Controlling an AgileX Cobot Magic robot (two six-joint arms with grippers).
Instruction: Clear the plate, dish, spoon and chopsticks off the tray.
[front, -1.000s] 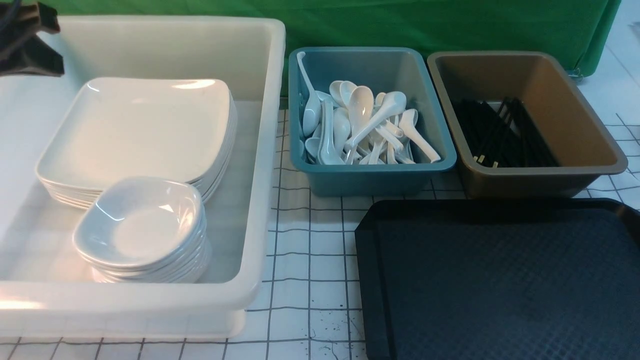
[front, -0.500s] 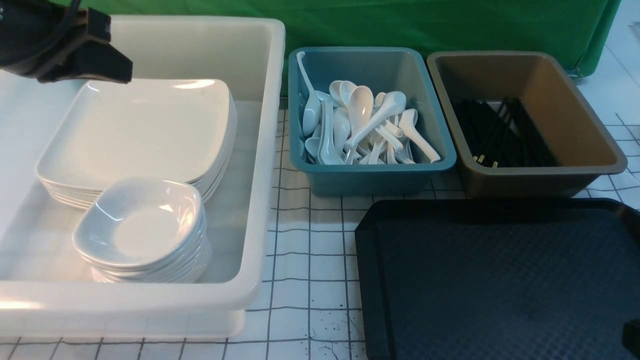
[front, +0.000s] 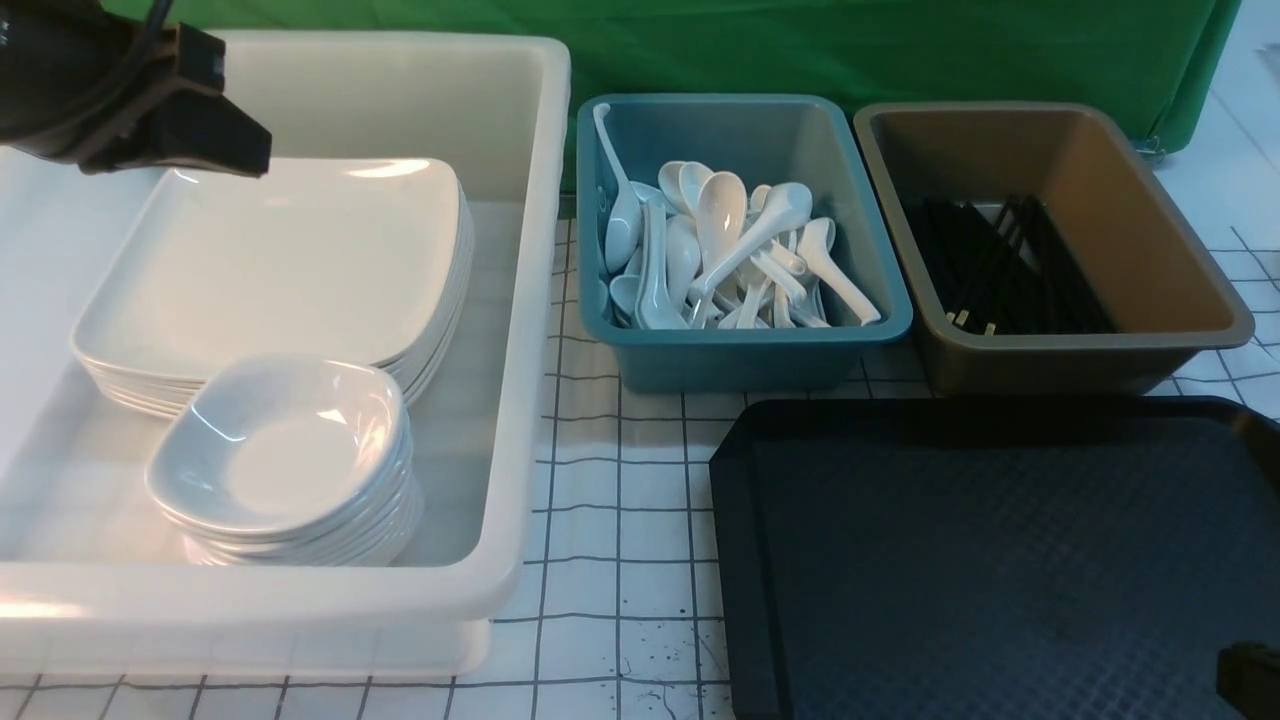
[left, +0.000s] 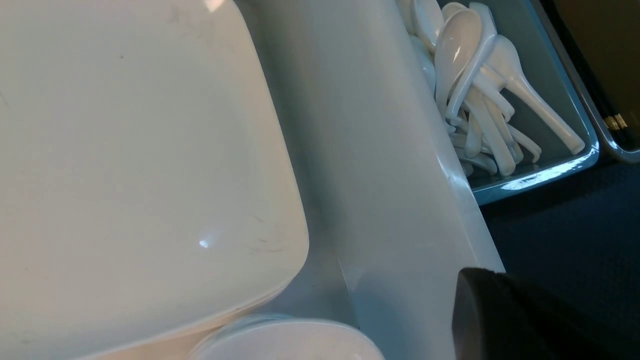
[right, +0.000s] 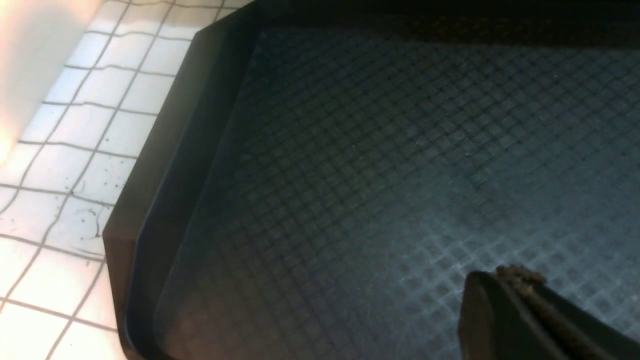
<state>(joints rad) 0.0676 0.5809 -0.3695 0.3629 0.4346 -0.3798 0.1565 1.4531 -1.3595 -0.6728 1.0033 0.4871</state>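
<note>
The left gripper (front: 215, 135) hangs over the far-left corner of the white tub (front: 520, 330), jaws pinched together with nothing between them, its dark tip just above the back edge of the top plate (front: 280, 260). That plate sits on a stack of the same big rounded-square plates, pushed toward the tub's far end, and right in front of it, at the near end, there's a pile of small deep dishes (front: 285, 450), the back of the pile tucked against the plate stack. Over on the other side, the right gripper (front: 1250, 675) just pokes in at the near-right corner of the tray (front: 740, 520), also closed up tight and carrying nothing; from its own wrist camera you can see the shut fingers (right: 505, 310) low over the diamond-patterned floor of the tray. The tray lies bare on the gridded worktop (front: 620, 500), at its near-right part. Behind it, along the worktop's far edge, two bins stand side by side: the teal bin (front: 740, 360) with a heap of white spoons (front: 730, 250), and the brown bin (front: 1080, 355) to the right of it with a bundle of black chopsticks (front: 1000, 270) lying in its bottom. Green cloth (front: 900, 50) backs the whole lot.
</note>
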